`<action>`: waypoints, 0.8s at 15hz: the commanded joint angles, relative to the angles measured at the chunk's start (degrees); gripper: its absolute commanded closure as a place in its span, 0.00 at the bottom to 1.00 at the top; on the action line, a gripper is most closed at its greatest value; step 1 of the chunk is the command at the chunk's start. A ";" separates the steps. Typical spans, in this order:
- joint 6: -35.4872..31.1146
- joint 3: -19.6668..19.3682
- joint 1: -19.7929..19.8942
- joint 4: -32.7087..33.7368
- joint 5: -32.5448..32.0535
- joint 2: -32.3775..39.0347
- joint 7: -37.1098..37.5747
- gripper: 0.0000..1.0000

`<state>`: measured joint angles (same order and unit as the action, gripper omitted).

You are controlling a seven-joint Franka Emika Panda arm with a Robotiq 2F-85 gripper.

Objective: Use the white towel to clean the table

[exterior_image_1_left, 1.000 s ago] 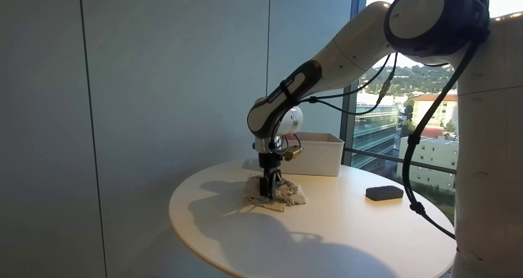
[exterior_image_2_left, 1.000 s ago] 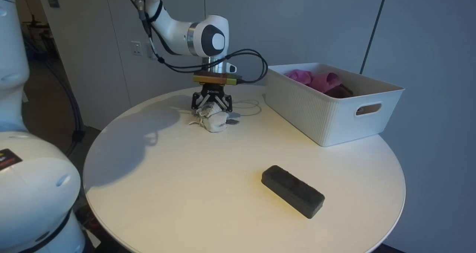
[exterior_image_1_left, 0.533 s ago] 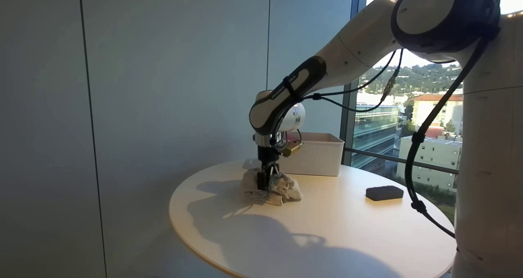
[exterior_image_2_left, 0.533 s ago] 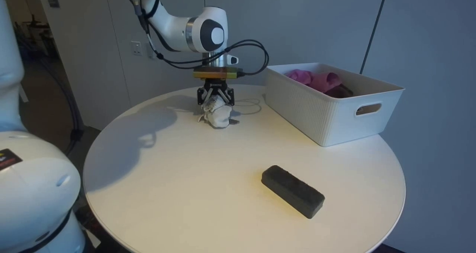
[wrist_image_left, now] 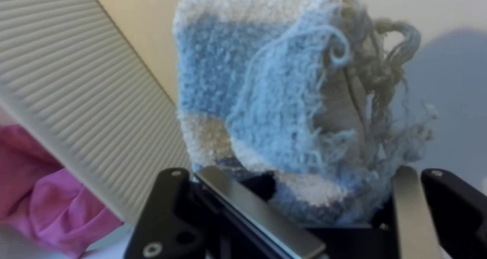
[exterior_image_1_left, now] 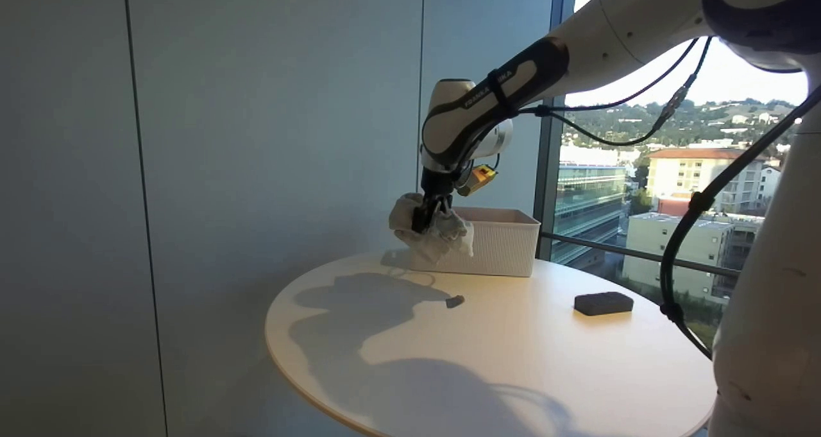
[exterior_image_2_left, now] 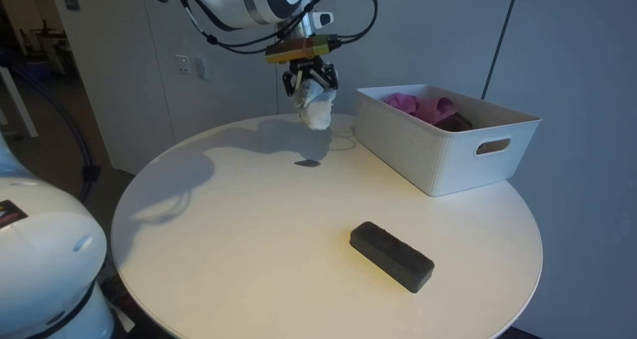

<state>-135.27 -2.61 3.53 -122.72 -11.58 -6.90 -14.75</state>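
Hanging clear of the counter (exterior_image_2_left: pixel 239 259), the towel (exterior_image_2_left: pixel 317 112) is dangling in a bundle over its 12 o'clock side in an exterior view. The hand (exterior_image_2_left: pixel 311 86) is gripping it — jaws standing partway apart around the cloth, the tips partly hiding among the folds. In the wrist view the towel is showing blue and pale bands, with frayed threads (wrist_image_left: pixel 384 72) trailing toward 3 o'clock. A dark piece (exterior_image_2_left: pixel 307 163), too small to name, is lying on the counter, also toward 12 o'clock. Toward 2 o'clock the white bin (exterior_image_2_left: pixel 398 140) is standing apart from the towel, and pink fabric (exterior_image_2_left: pixel 433 111) is resting inside it. The black block (exterior_image_2_left: pixel 392 257) is lying toward 4 o'clock — well apart from the towel. In an exterior view the arm (exterior_image_1_left: pixel 641 23) is slanting down from 2 o'clock, and beyond it a window (exterior_image_1_left: pixel 673 167) is showing buildings (exterior_image_1_left: pixel 680 248). A grey wall (exterior_image_1_left: pixel 276 135) is standing behind the counter in both exterior views.
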 commanded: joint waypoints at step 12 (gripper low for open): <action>-4.65 -7.44 7.92 29.02 -11.29 14.87 26.64 0.81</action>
<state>-141.23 -8.50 10.77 -102.61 -19.69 0.17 3.80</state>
